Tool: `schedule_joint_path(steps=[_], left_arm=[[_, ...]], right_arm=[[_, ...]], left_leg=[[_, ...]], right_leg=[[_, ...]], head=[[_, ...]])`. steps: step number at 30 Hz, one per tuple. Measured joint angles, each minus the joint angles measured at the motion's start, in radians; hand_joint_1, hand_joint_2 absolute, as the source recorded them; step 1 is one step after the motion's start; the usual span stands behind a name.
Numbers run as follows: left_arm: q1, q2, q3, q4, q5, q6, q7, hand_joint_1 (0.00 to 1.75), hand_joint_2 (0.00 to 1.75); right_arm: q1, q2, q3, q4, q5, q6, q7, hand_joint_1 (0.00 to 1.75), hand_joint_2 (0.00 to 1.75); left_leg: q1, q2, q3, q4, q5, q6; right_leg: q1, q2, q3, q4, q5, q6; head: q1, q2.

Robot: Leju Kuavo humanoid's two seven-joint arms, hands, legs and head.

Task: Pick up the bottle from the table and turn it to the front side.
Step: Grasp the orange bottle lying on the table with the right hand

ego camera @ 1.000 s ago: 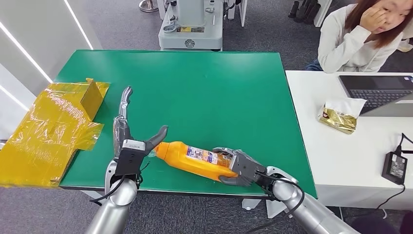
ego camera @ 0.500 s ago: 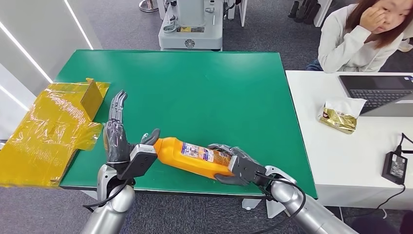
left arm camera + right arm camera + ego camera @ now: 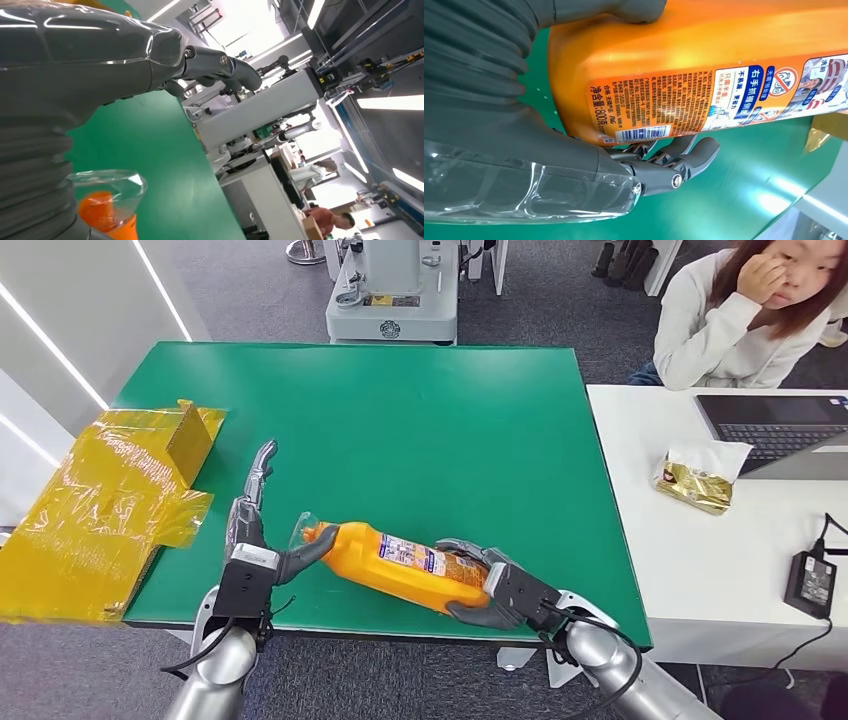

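Nearest, at the front edge of the green table (image 3: 420, 420): one orange bottle (image 3: 400, 565), smooth glossy plastic, held sideways above the table, base to the right, clear cap (image 3: 303, 530) to the left. Right hand (image 3: 495, 590) wrapped around the base end, thumb on one side, dark fingers (image 3: 684, 155) curled under the other; printed label with barcode facing the right wrist camera. Left hand (image 3: 255, 540) beside the neck, fingers extended and apart toward the far edge, thick grey thumb (image 3: 305, 555) angled against the bottle shoulder; nothing enclosed. Matte green surface beneath, flat and rectangular. Left of the left hand, overhanging the table's left edge: one flattened cardboard box (image 3: 110, 500) wrapped in crinkled, glossy yellow film, one flap raised; well apart from the bottle. To the right, adjoining: one white table (image 3: 720, 570), carrying one gold foil pouch (image 3: 695, 480) with a white torn top, one open laptop (image 3: 780, 430), one black power adapter (image 3: 812, 580) with cable. Behind the white table: one seated person (image 3: 740, 310) in a light top, hand at the face. Beyond the far edge of the green table: one grey-white machine base (image 3: 395, 290) on dark carpet.
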Motion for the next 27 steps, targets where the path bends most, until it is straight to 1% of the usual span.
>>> schedule_joint_path(steps=[3,5,8,9,10,11,12,16,19,21,27], left_arm=[[0.001,0.000,0.000,-0.009,0.000,0.002,-0.003,0.00,1.75],[0.002,0.000,0.000,-0.015,-0.035,0.034,-0.003,0.00,1.75],[0.001,0.000,0.000,-0.023,-0.181,0.160,0.021,0.00,1.75],[0.000,0.000,0.000,-0.023,-0.221,0.193,0.032,0.00,1.75],[-0.001,0.000,0.000,-0.023,-0.232,0.203,0.040,0.00,1.75],[-0.002,0.000,0.000,-0.023,-0.213,0.188,0.043,0.00,1.75],[-0.003,0.000,0.000,-0.023,-0.167,0.153,0.042,0.00,1.75],[-0.003,0.000,0.008,-0.018,0.077,-0.033,0.027,0.00,1.75],[-0.004,0.000,0.022,-0.010,0.185,-0.120,0.020,0.00,1.75],[-0.005,0.000,0.029,-0.005,0.210,-0.142,0.014,0.00,1.75],[-0.005,0.001,0.035,0.004,0.214,-0.144,0.004,0.00,1.75]], right_arm=[[0.004,-0.003,-0.006,0.001,-0.001,0.002,0.000,1.75,1.75],[0.007,-0.007,-0.011,0.001,-0.007,0.005,0.000,1.75,1.75],[0.023,-0.015,-0.018,-0.007,-0.014,0.006,0.000,1.75,1.75],[0.031,-0.017,-0.019,-0.012,-0.013,0.005,0.000,1.75,1.75],[0.038,-0.018,-0.021,-0.018,-0.011,0.003,0.000,1.75,1.75],[0.043,-0.019,-0.021,-0.022,-0.009,0.001,0.000,1.75,1.75],[0.047,-0.020,-0.021,-0.025,-0.007,-0.001,0.000,1.75,1.75],[0.049,-0.022,-0.022,-0.028,0.004,-0.007,-0.002,1.75,1.75],[0.049,-0.022,-0.024,-0.028,0.003,-0.010,-0.004,1.75,1.75],[0.050,-0.022,-0.028,-0.028,0.001,-0.020,-0.009,1.75,1.75],[0.056,-0.022,-0.045,-0.028,0.000,-0.045,-0.020,1.75,1.75]], left_leg=[[0.000,0.000,0.000,0.000,0.000,0.000],[0.000,0.000,0.000,0.000,0.000,0.000],[0.000,0.000,0.000,0.000,0.000,0.000],[0.000,0.000,0.000,0.000,0.000,0.000],[0.000,0.000,0.000,0.000,0.000,0.000],[0.000,0.000,0.000,0.000,0.000,0.000],[0.000,0.000,0.000,0.000,0.000,0.000],[0.000,0.000,0.000,0.000,0.000,0.000],[0.000,0.000,0.000,0.000,0.000,0.000],[0.000,0.000,0.000,0.000,0.000,0.000],[0.000,0.000,0.000,0.000,0.000,0.000]], right_leg=[[0.000,0.000,0.000,0.000,0.000,0.000],[0.000,0.000,0.000,0.000,0.000,0.000],[0.000,0.000,0.000,0.000,0.000,0.000],[0.000,0.000,0.000,0.000,0.000,0.000],[0.000,0.000,0.000,0.000,0.000,0.000],[0.000,0.000,0.000,0.000,0.000,0.000],[0.000,0.000,0.000,0.000,0.000,0.000],[0.000,0.000,0.000,0.000,0.000,0.000],[0.000,0.000,0.000,0.000,0.000,0.000],[0.000,0.000,0.000,0.000,0.000,0.000],[0.000,0.000,0.000,0.000,0.000,0.000]], head=[[0.000,0.000],[0.000,0.000],[0.000,0.000],[0.000,0.000],[0.000,0.000],[0.000,0.000],[0.000,0.000],[0.000,0.000],[0.000,0.000],[0.000,0.000],[0.000,0.000]])
